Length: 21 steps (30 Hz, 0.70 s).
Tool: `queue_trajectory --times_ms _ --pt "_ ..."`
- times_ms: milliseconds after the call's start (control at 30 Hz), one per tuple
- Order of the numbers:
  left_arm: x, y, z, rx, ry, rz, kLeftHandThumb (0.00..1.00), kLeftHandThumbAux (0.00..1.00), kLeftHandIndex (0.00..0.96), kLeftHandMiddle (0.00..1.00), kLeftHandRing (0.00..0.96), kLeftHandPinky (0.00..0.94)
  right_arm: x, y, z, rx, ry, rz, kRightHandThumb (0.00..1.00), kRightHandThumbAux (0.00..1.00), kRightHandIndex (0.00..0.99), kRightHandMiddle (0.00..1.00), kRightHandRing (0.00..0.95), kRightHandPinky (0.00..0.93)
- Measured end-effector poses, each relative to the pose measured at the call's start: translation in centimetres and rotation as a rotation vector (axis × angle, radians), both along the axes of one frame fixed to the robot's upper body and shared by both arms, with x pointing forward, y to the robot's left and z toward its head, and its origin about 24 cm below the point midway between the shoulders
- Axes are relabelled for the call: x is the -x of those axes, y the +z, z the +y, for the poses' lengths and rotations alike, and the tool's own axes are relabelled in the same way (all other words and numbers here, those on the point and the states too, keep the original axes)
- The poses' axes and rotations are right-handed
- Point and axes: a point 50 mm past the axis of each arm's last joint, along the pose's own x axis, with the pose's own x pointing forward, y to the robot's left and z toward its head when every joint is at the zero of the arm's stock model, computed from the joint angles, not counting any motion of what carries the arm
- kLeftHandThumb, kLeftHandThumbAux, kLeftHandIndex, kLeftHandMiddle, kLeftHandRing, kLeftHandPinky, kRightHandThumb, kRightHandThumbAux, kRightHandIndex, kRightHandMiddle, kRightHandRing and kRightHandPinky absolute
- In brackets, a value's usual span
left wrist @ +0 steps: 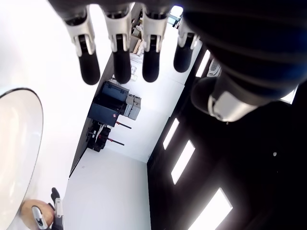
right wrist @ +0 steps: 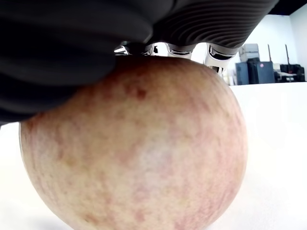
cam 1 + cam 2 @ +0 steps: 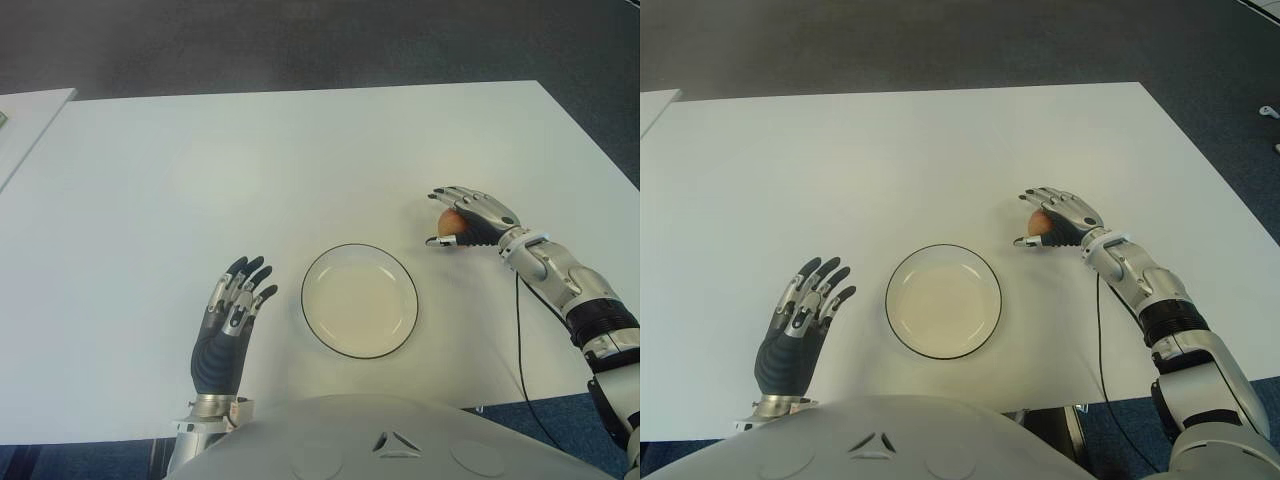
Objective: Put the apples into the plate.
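The fingers [image 3: 458,195] of your right hand [image 3: 468,222] are open around the apple [image 3: 451,223], with the thumb at its near side, so you do not have it wrapped yet; the right wrist view shows the palm pressed against the fruit's upper surface. Whether the apple is lifted or sitting on the table [image 3: 300,160] you cannot tell for sure from here. It is right of centre in the left eye view, just up and to the right of the plate [image 3: 360,300], near it but not over it. The plate holds nothing, so by my reading no apple has been delivered yet: the grasp is not made yet, and closing the hand, the carry and release are what is left. Only this one apple shows in any view. The path down and to the left toward the plate is bare tabletop, with nothing between fruit and rim. The table's right edge runs diagonally off to the right of your forearm, with some margin. A thin black cable [image 3: 520,340] hangs from the right wrist toward the near edge, so watch that it does not drag. Your left hand [image 3: 230,320] shows at lower left, beside the plate on its left, fingers spread and holding nothing.
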Motion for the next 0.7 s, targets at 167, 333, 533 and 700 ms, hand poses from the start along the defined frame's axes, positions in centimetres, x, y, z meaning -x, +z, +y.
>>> queue_trajectory --times_ms 167,333,533,700 --pt "0.0 0.03 0.03 -0.001 0.0 -0.001 0.247 0.536 0.156 0.169 0.171 0.218 0.02 -0.03 0.0 -0.001 0.0 -0.002 0.184 0.287 0.0 0.0 0.0 0.0" --pt "0.01 0.03 0.07 0.0 0.0 -0.001 0.244 0.539 0.159 0.172 0.171 0.218 0.02 -0.04 0.01 -0.001 0.0 -0.002 0.201 0.282 0.0 0.0 0.0 0.0" --pt "0.03 0.08 0.14 -0.006 0.0 -0.006 0.236 0.537 0.163 0.171 0.172 0.219 0.03 -0.06 0.01 -0.002 0.0 -0.004 0.212 0.295 0.031 0.041 0.02 0.048" --pt "0.03 0.15 0.2 -0.013 0.002 -0.014 0.233 0.534 0.166 0.171 0.175 0.223 0.07 -0.14 0.01 -0.004 0.0 -0.012 0.252 0.312 0.137 0.139 0.114 0.148"
